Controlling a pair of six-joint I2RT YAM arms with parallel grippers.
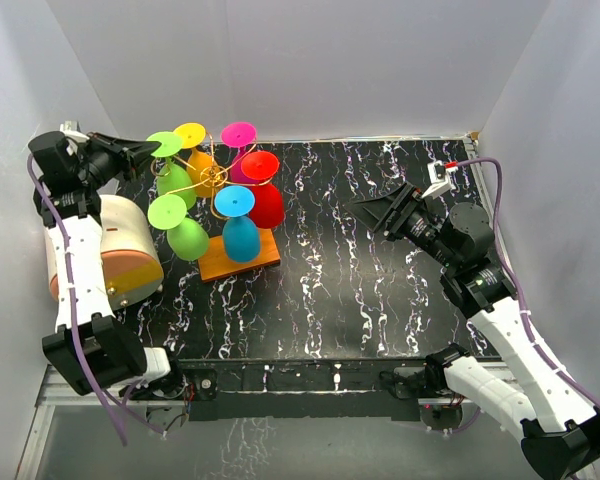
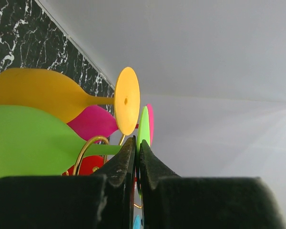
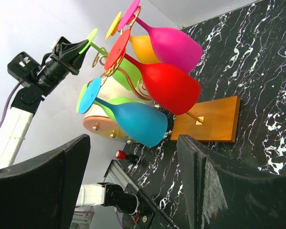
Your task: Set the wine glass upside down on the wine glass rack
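Rack check, overhead view: wine glass rack [image 1: 212, 178] stands on the left part of the black marbled counter [image 1: 380, 290], gold wire arms over an orange base [image 1: 265, 252]. Six glasses hang bowl-down from it.

- Green wine glass [image 1: 165, 144]: rear-left arm of the rack, upside down, foot up and tilted outward. Left gripper [image 1: 145, 152] is at this foot. In the left wrist view the jaws are pressed together, with the thin rim of the green foot [image 2: 144, 128] caught between them.
- Second green glass [image 1: 188, 238]: front left, near the base.
- Yellow glass [image 1: 202, 165] and pink glass [image 1: 238, 134]: rear of the rack.
- Red glass [image 1: 267, 205]: right side. Blue glass [image 1: 241, 238]: front, over the base.

Right gripper [image 1: 372, 215] hangs over the counter's right half, well apart from the rack and aimed toward it. Its jaws are spread wide with nothing between them.

Cream cylinder [image 1: 130, 250] lies on its side by the left arm, just left of the rack.
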